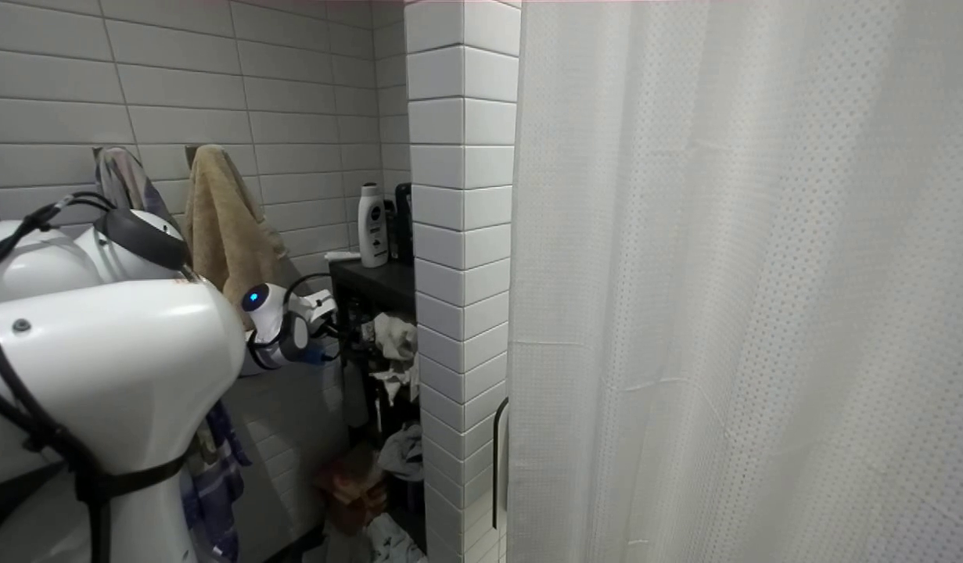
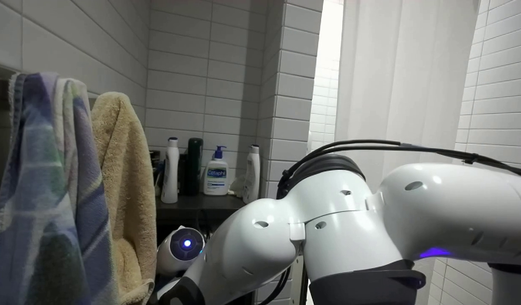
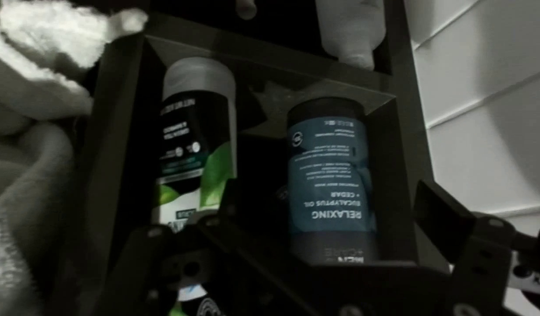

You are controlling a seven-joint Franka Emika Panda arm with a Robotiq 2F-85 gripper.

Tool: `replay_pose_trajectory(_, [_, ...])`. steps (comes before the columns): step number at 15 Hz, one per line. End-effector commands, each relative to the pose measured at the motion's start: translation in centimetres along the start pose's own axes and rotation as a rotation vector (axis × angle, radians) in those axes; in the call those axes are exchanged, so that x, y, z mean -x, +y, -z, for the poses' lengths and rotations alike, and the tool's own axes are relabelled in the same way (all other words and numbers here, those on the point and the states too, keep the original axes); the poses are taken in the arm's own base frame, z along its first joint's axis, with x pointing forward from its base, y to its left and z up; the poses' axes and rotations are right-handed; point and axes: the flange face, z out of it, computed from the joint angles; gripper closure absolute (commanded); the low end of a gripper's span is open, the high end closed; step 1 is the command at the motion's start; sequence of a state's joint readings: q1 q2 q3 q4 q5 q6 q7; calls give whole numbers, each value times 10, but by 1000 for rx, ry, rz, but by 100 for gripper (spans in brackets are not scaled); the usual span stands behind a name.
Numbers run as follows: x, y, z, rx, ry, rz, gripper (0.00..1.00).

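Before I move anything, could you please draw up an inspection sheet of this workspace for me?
Surface: dark shelf, bottles standing on its top.
Job's things: blue bottle and black-green bottle, side by side in one compartment.
Clutter: crumpled cloths on levels below the top.
Gripper: gripper open, holding nothing; the blue bottle shows between its jaws in the wrist view, but how deep it sits cannot be told.
Cables: black cables run along the arm; snags: nothing seen.
Surroundings: tiled wall, hanging towels and a pale curtain.
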State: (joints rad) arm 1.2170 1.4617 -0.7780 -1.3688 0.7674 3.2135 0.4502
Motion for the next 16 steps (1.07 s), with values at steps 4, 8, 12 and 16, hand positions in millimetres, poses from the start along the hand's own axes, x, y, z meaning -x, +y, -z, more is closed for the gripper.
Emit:
replay_pose_trajectory(4, [-5,-2,5,21,6,44,0])
replay_pose_trajectory(8, [-11,7,9,57,18,51,0])
replay_pose_trajectory(12, [-12,7,19,72,38,-59,0])
replay_pose_trajectory(16, [-11,8,32,107,61,-180,0])
